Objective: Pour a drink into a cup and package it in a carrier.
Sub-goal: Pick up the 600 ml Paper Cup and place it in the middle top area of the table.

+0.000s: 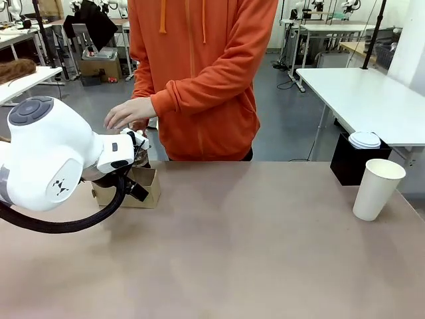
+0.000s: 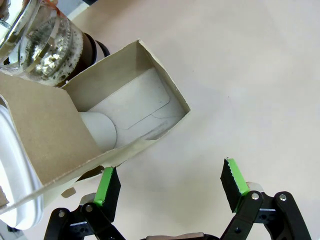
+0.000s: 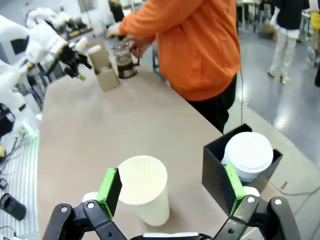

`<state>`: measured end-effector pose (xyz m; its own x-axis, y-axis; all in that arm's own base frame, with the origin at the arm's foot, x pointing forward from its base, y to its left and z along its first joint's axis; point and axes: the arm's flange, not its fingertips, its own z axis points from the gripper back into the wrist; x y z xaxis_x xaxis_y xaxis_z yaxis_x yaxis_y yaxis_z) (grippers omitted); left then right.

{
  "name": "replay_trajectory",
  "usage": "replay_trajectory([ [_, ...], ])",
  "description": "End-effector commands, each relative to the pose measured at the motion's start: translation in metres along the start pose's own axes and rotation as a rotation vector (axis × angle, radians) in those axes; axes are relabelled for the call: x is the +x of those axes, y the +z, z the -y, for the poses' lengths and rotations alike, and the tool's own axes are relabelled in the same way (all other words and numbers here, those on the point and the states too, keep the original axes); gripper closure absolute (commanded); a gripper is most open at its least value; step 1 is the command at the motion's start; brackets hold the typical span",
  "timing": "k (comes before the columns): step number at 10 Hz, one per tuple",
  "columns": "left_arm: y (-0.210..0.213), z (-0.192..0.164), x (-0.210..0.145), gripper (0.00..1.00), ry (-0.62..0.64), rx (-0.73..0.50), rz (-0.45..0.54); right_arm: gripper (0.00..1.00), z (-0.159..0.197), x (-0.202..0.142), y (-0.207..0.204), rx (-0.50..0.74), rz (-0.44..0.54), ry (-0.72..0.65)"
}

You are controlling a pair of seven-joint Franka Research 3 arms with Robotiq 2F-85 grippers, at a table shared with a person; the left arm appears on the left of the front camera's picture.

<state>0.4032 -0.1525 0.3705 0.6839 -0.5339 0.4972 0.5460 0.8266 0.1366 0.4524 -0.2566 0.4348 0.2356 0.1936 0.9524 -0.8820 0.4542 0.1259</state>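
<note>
1. Front view: the cup (image 1: 377, 189) is standing upright and open-topped near the right end of the table (image 1: 252, 252), just beside the black box (image 1: 346, 166) of lids (image 1: 364, 139). It is well apart from the carrier (image 1: 141, 189), probably because it is waiting to be filled.
2. Your right gripper (image 3: 171, 187) is hanging with its jaws spread wide and is gripping nothing. The cup is sitting ahead, framed by the two pads, likely lined up for a pick.
3. Your left gripper (image 2: 170, 185) is also gaping fully and is holding nothing. One pad is sitting just at the carrier's near wall, seemingly placed to steady the box.
4. The person's hand (image 3: 131, 45) is reaching to the top of the jug (image 3: 124, 62) just behind the carrier, probably readying the pour.
5. Your left arm is covering the jug in the front view. The left wrist view is cutting the jug off at the corner, and the drink (image 2: 89, 47) is showing only as a dark band (hard to separate from the base). You cannot tell whether the white shapes inside the carrier's compartment are a cup wall or a paper insert.
</note>
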Motion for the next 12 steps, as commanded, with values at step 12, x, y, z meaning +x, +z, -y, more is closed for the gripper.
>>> replay_trajectory([
  [12,0.0,0.0,-0.001,0.0,0.001,-0.001,0.001,0.0,0.012,-0.105,-0.022,0.145,0.27,0.01],
])
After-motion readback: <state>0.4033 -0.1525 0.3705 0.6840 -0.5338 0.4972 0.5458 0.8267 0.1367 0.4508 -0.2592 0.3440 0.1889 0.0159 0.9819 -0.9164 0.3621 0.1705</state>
